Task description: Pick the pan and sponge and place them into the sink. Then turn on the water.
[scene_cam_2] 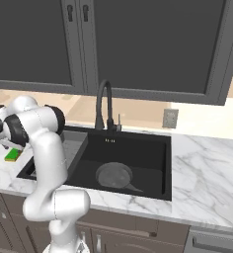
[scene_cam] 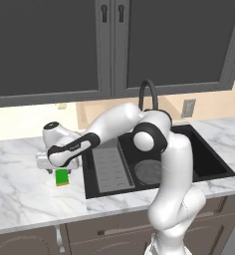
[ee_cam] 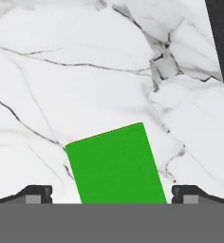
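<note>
The green sponge (ee_cam: 116, 166) lies flat on the marble counter left of the sink (scene_cam: 211, 162); it also shows as the sponge (scene_cam: 62, 177) and the sponge (scene_cam_2: 12, 155) in the base views. My gripper (ee_cam: 112, 194) hangs open just above it, one fingertip (ee_cam: 38, 193) on each side with small gaps to the sponge's edges. In the left base view the gripper (scene_cam: 61, 170) points down over the sponge. The round dark pan (scene_cam: 148, 172) rests on the basin floor, seen as the pan (scene_cam_2: 114, 175) from the right. No water runs from the black gooseneck faucet (scene_cam: 148, 94).
A grey ribbed tray (scene_cam: 109, 169) fills the sink's left part, between the sponge and the pan. Dark cabinets hang above the counter. A wall outlet (scene_cam: 188, 107) sits behind the sink on the right. Marble counter (scene_cam_2: 207, 178) stretches right of the basin.
</note>
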